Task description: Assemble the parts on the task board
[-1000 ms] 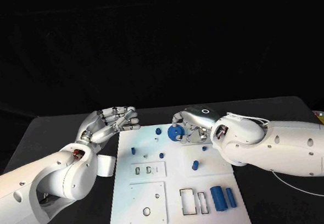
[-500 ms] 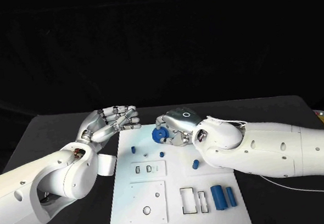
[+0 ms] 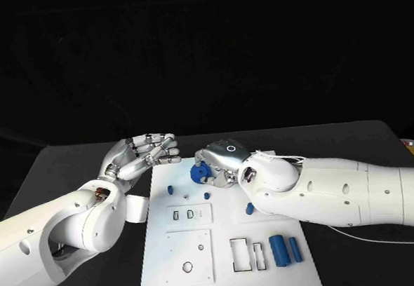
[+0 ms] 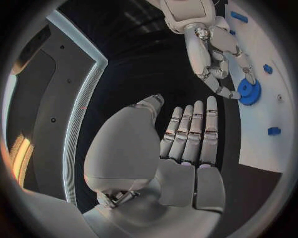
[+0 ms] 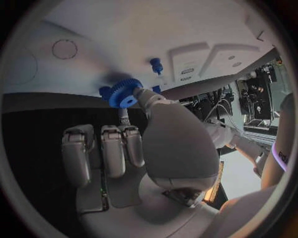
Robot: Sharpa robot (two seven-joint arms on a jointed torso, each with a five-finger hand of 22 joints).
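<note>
Nearest, lower centre of the head view, two blue cylinders [image 3: 285,250] lie loose on the task board [image 3: 224,282]. Further up, the right hand [image 3: 222,161] pinches a blue gear [image 3: 201,172] over the board's upper centre. The left hand [image 3: 147,152], upper left, is partly open and holds nothing. Risk: the narrow pinch could let the gear tip or drop off its peg. Since the earlier frames, the right hand has carried the gear leftward.
</note>
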